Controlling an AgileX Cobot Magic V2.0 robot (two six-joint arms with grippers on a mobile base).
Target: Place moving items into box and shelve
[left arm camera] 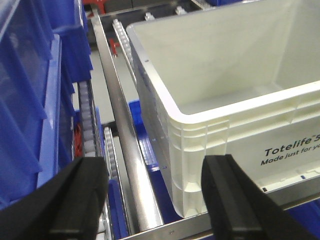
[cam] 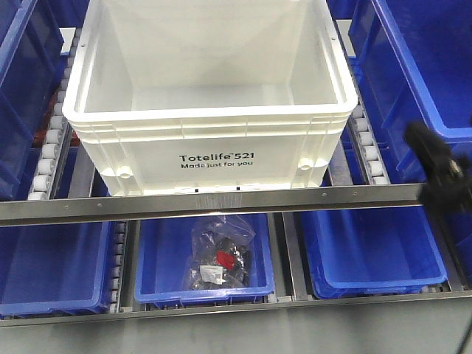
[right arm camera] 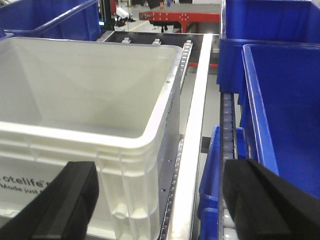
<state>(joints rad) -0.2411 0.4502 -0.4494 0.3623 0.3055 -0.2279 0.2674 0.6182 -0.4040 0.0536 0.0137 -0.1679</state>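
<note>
The white ribbed box point(cam: 214, 118) printed "Totelife 521" sits on the shelf's roller lane between blue bins. No moving items show; the part of its inside that I can see is bare, and the front wall hides the near floor. My left gripper point(left arm camera: 155, 197) is open, held in the air clear of the box, out of the front view. Open too, my right gripper point(right arm camera: 160, 197) hangs clear of the box, off to its right. In the front view the right gripper point(cam: 436, 171) is a dark blur at the right edge.
Blue bins flank the box on the left point(cam: 22, 96) and right point(cam: 420, 66). A steel rail point(cam: 221, 203) runs across below the box. On the lower shelf are three blue bins; the middle one point(cam: 151, 258) holds a clear bag of dark parts point(cam: 219, 258). White rollers point(cam: 46, 158) line the lanes.
</note>
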